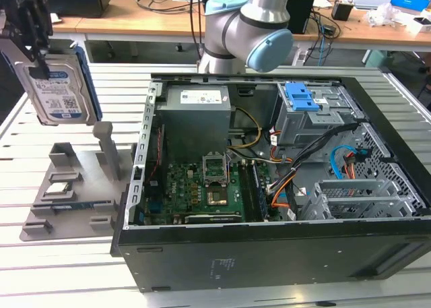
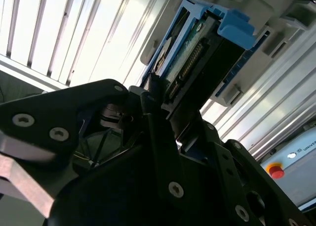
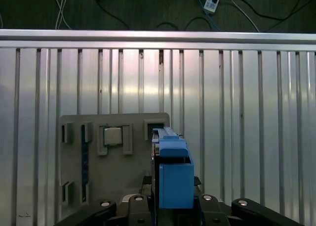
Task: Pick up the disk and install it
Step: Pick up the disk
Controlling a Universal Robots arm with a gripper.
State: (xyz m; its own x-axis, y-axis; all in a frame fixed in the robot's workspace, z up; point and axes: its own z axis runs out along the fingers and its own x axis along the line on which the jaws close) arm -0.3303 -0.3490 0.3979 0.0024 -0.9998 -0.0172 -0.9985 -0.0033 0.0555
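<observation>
1. Black and clamped tight, the gripper (image 1: 34, 38) pinches the disk (image 1: 59, 89) by its upper end. In the first wrist view its fingers (image 3: 140, 206) sit on either side of the blue bracket rail (image 3: 173, 179).
2. Hanging from that grip, the disk is upright in the air with its labelled face turned to the exterior camera. It touches nothing but the gripper.
3. Beneath the gripper lies a grey holder plate (image 1: 67, 200) on the slatted metal table (image 1: 67, 267). A small silver chip (image 3: 112, 135) sits in one of the plate's slots, and the disk hangs clear above the plate.
4. Well apart from the gripper, off to its side, an open computer case (image 1: 269, 254) rests on the same table. Its motherboard (image 1: 202, 187) is exposed, and a grey drive cage with a blue latch (image 1: 303, 99) sits at the far side of the case.
5. Judging by this, the pick-up part appears done, since the disk hangs free and firmly held. The install part is wholly left: the disk is nowhere near the case, and none of it has entered a bay.
</observation>
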